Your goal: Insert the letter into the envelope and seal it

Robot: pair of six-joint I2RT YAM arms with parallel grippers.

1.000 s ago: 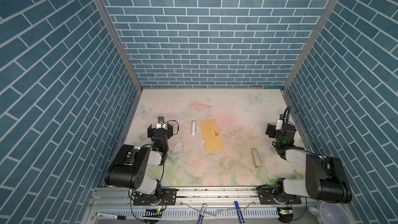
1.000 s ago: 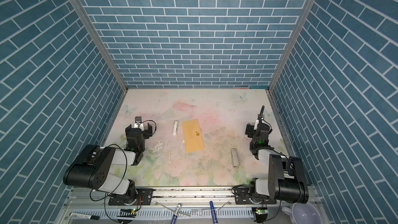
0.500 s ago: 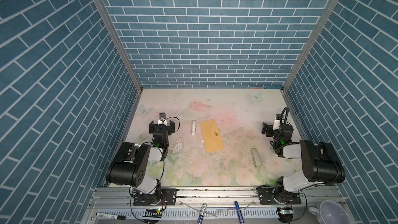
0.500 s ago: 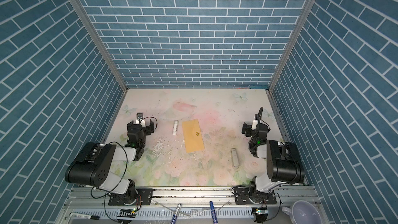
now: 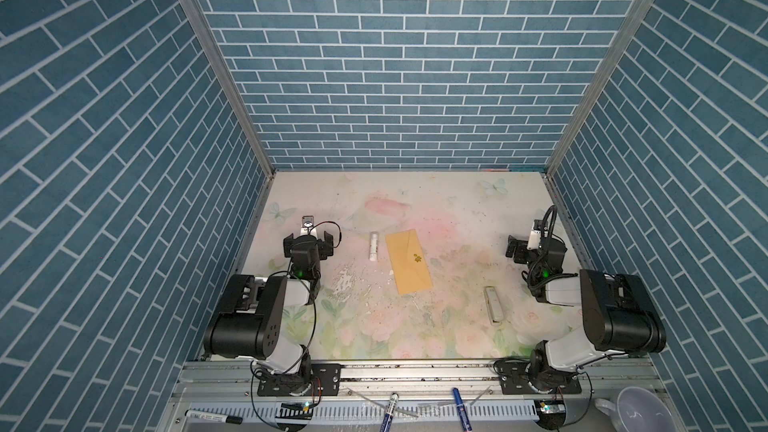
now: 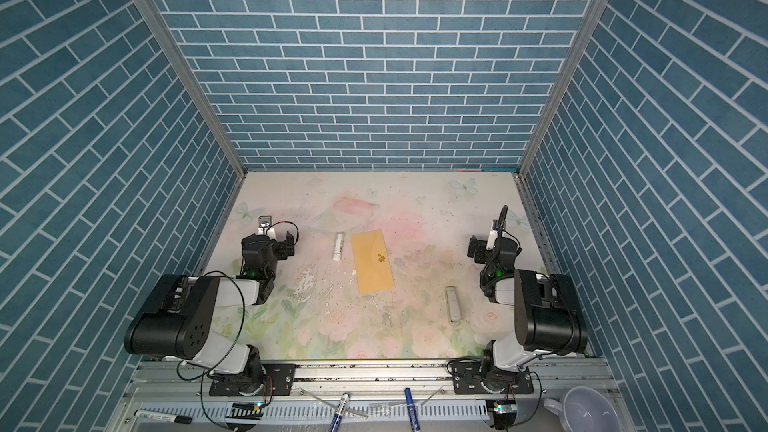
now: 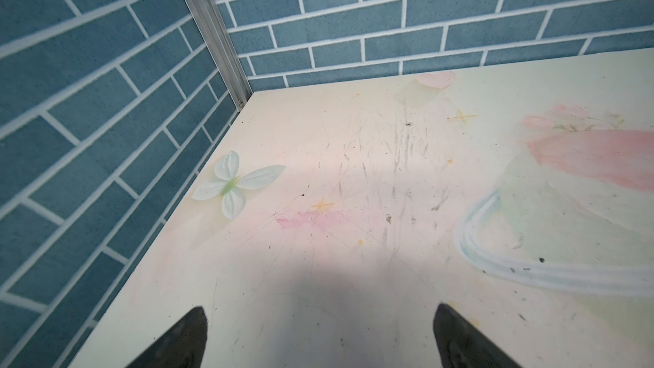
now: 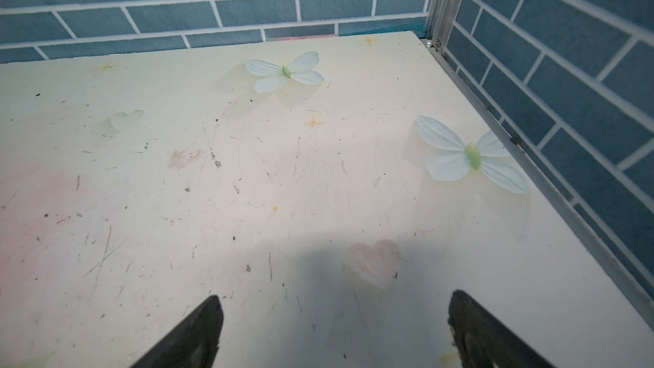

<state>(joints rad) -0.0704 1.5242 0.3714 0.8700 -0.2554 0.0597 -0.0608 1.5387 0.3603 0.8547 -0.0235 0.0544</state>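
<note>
The mustard-yellow envelope (image 5: 409, 261) (image 6: 372, 261) lies flat in the middle of the floral mat, flap down, with a small gold flower sticker (image 5: 417, 258) on it. No separate letter is in view. My left gripper (image 5: 309, 239) (image 6: 270, 241) hovers near the left wall, well left of the envelope. In the left wrist view its fingers spread wide over bare mat (image 7: 319, 313). My right gripper (image 5: 536, 243) (image 6: 494, 249) sits by the right wall, far right of the envelope. It is open too, with only mat between its fingertips (image 8: 335, 299).
A white tube (image 5: 374, 246) lies just left of the envelope. A slim silver stapler-like thing (image 5: 493, 304) rests toward the front right. White smears (image 5: 345, 280) mark the mat. Markers lie on the front rail, and a white cup (image 5: 636, 409) stands at the right front corner.
Both grippers have moved only a little and stay near their own side walls. The right gripper's fingers have spread wider. The envelope has stayed where it was.
</note>
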